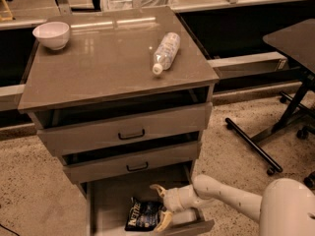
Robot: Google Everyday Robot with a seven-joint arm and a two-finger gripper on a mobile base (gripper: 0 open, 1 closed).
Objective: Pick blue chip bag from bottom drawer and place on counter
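The blue chip bag [141, 214] lies crumpled on the floor of the open bottom drawer [106, 203], near its front. My gripper [159, 206] is down inside the drawer at the bag's right end. Its fingers are spread, one fingertip [157, 188] above the bag and the other at the bag's lower right edge. It is open, and I cannot tell whether the fingers touch the bag. The white arm reaches in from the lower right. The counter [98, 73] is the glossy top of the cabinet.
A clear plastic bottle [166, 52] lies on its side on the counter's right part. A white bowl [51, 35] stands at its back left corner. The two upper drawers [128, 132] stand slightly ajar. A dark table [295, 38] with a wheeled leg [253, 144] stands to the right.
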